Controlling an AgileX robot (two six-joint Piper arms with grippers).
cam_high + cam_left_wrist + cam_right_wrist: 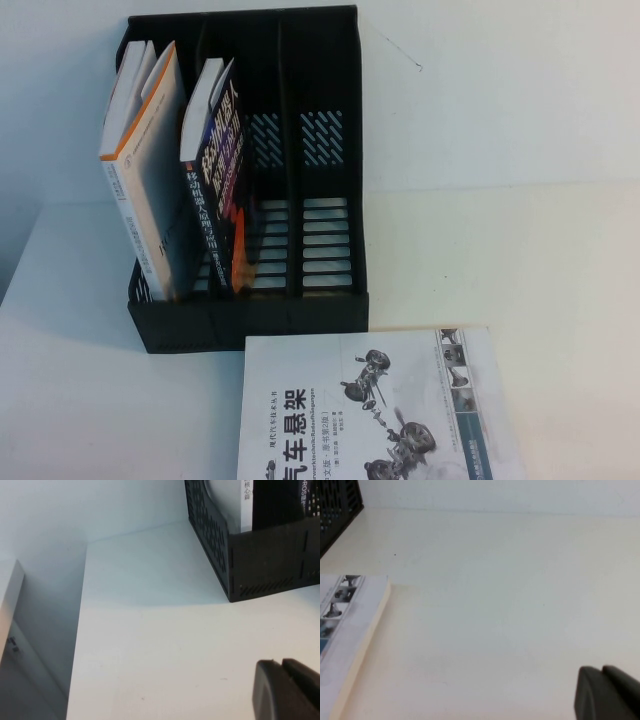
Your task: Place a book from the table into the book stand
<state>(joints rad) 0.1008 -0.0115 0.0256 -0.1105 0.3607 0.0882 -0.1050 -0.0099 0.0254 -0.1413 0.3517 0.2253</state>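
The book (222, 175) leans in the middle compartment of the book stand (330, 150) at the table's (520, 260) far edge, beside a white orange-edged book (150, 170). A suspension book (375, 410) lies flat at the near edge, touching the stand's front. The left gripper (285, 690) and right gripper (605, 692) hover above bare table near the left and right edges, fingers pressed together, holding nothing.

White orange-edged book (145, 160): upright, leaning, in leftmost compartment of rack. White book with grey suspension drawings (375, 410): flat, cover up, just beside rack front, running off near edge of high view.
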